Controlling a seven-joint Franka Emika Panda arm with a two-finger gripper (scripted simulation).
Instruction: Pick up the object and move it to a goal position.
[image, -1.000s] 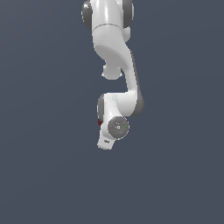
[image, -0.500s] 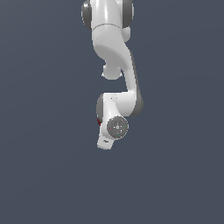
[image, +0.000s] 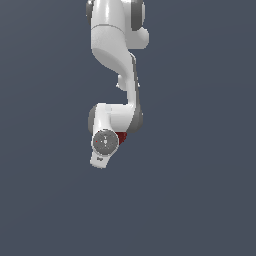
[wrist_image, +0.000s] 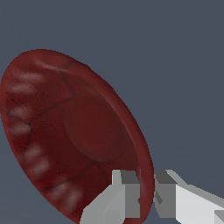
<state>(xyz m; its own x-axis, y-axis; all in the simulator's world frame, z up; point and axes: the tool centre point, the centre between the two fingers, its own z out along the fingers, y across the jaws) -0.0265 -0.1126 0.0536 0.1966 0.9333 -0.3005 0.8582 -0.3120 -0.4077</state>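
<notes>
The object (wrist_image: 78, 131) is a dark red rounded thing with a hollow, dish-like face and a thin rim; it fills much of the wrist view. My gripper (wrist_image: 147, 186) is shut on its rim, with one grey finger (wrist_image: 124, 192) on the hollow side and the other on the outer side. In the exterior view only a small dark red patch of the object (image: 121, 137) shows beside the grey round joint cap (image: 105, 142). The fingers are hidden there behind the white wrist. The object hangs in the air, held by its edge.
The white arm (image: 112, 45) reaches down from the top of the exterior view. Behind everything is a plain dark grey-blue ground with no other objects, edges or goal marker in sight.
The wrist and its grey joint cap have shifted towards the exterior view's left, carrying the object. The red patch now shows on the cap's right side.
</notes>
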